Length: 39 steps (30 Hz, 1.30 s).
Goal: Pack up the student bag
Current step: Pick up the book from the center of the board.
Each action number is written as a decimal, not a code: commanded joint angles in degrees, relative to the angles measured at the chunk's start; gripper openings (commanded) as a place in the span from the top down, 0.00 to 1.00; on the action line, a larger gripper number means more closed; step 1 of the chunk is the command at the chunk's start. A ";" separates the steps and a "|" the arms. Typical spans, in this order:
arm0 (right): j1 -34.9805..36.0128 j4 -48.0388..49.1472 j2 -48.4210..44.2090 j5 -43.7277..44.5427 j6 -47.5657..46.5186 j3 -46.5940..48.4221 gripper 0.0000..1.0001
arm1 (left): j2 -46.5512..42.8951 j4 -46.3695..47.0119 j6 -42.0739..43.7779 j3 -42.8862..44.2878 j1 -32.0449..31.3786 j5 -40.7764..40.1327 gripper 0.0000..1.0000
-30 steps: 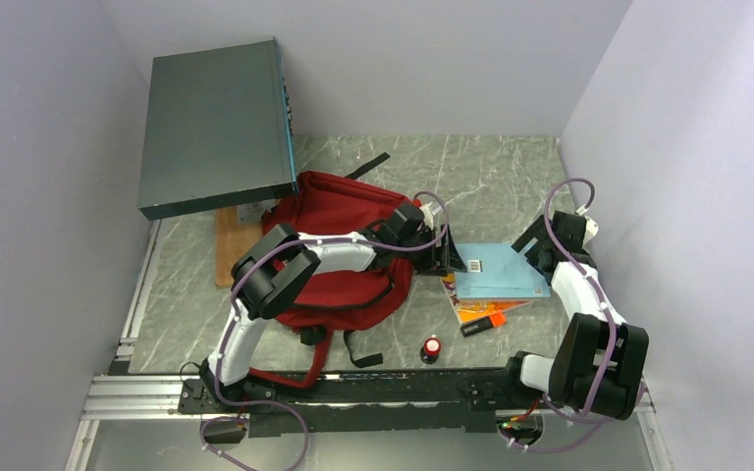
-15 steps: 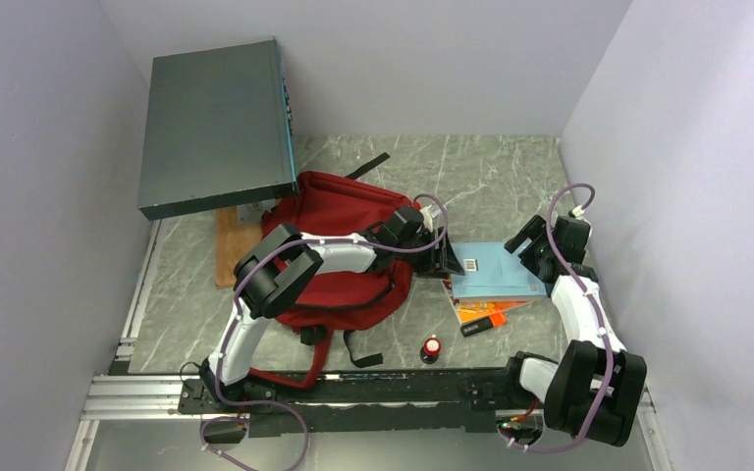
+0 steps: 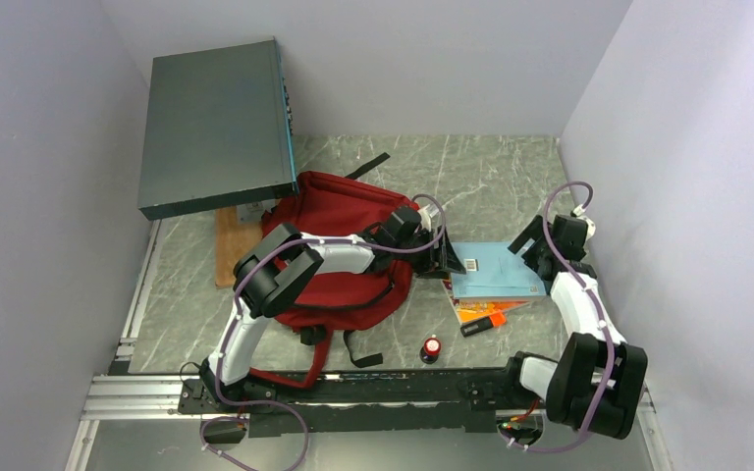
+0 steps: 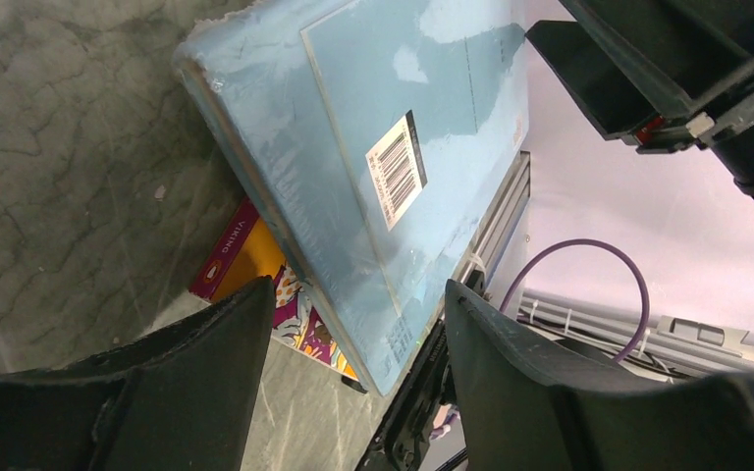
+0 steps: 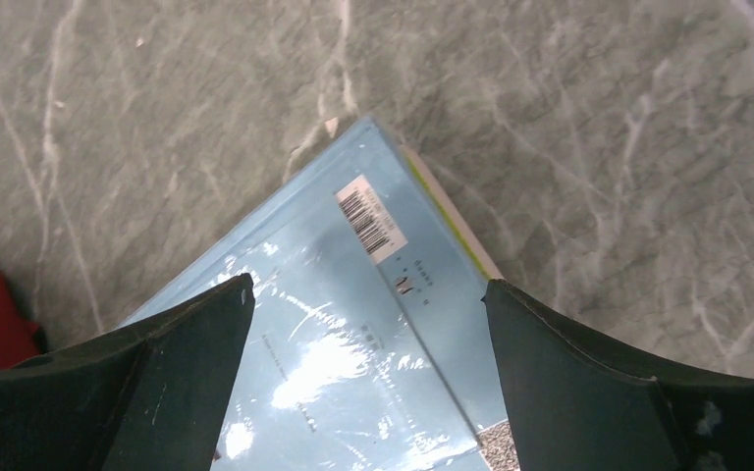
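Note:
The dark red student bag lies flat at mid-left of the table, under my left arm. A light blue book with a barcode label lies just right of the bag on top of an orange book. My left gripper is open at the blue book's left edge. In the left wrist view that book runs between the spread fingers. My right gripper is open over the book's right end. The right wrist view shows the book below its gripper.
A dark flat box leans at the back left over a wooden board. A black and orange marker and a small red-capped object lie near the front rail. Walls stand close on both sides.
My right arm has shifted a little to the left and the blue book has slid slightly towards the bag. My left gripper has barely moved.

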 commanded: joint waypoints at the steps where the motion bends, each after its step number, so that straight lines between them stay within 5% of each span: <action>1: -0.11 -0.14 3.07 4.36 -1.17 2.45 0.09 | -0.04 3.03 -0.82 1.38 -0.10 1.72 0.31; 11: 0.56 0.57 3.65 -0.84 -1.03 0.93 0.11 | 1.11 4.72 -1.64 1.92 -0.12 3.42 0.41; 20: 3.14 -0.14 -2.22 -4.62 -0.23 -1.85 0.22 | -1.11 5.96 -1.92 -0.19 -0.16 3.01 0.53; 31: 6.69 -2.50 -5.01 5.42 -3.34 -0.79 0.13 | -10.65 7.55 -0.73 -6.18 0.03 -0.83 0.89; 39: 20.30 -5.84 -11.38 18.21 -5.96 2.34 0.06 | -15.42 7.75 -2.16 -9.08 0.35 -1.38 1.00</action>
